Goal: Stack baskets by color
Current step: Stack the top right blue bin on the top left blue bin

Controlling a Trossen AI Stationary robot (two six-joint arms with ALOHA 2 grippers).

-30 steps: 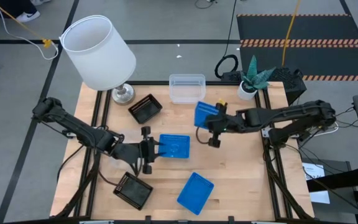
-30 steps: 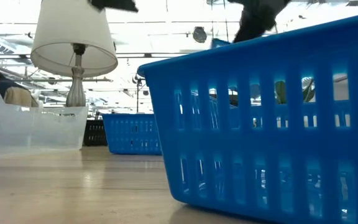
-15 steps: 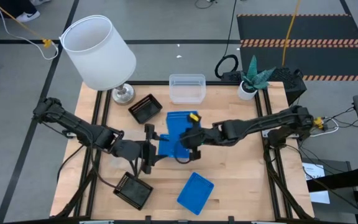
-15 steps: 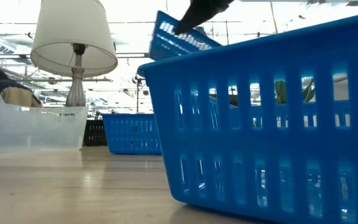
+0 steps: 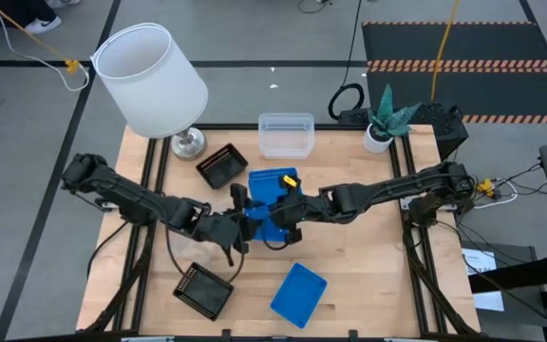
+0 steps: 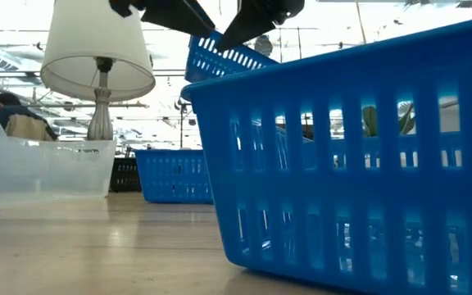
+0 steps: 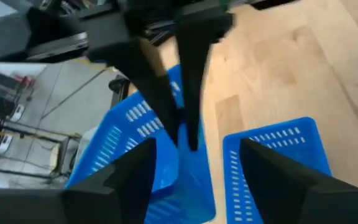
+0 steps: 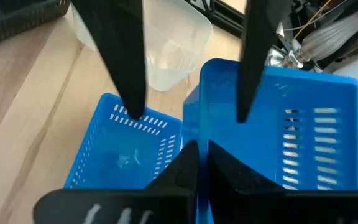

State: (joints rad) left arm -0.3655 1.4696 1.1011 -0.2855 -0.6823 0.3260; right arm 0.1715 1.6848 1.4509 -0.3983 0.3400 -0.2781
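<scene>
My right gripper [image 5: 288, 206] is shut on a blue basket [image 5: 272, 184] and holds it tilted above a second blue basket [image 5: 266, 232], which rests on its bottom at the table's middle. My left gripper [image 5: 240, 221] stands open just left of both. In the right wrist view its two fingers [image 8: 129, 74] hang over the two baskets. A third blue basket [image 5: 297, 293] lies near the front edge. Two black baskets [image 5: 222, 166] [image 5: 203, 290] and a clear basket [image 5: 286, 135] sit apart on the table. My right gripper pinches one wall of the raised blue basket at its rim [image 8: 194, 127] between its two fingers, slanting down from the table's right. The basket is lifted clear and tilted [image 6: 228, 56]. I cannot tell whether my left gripper touches it.
A white lamp [image 5: 150, 81] stands at the far left corner and a potted plant [image 5: 385, 119] at the far right. The clear basket lies at the far edge's middle. Bare wood [image 5: 368, 256] shows on the table's right half.
My right gripper has carried the blue basket toward the table's left, from right of centre to over the middle blue basket, rolling as it went, so the basket now tips. My left gripper has shifted a little toward that basket.
</scene>
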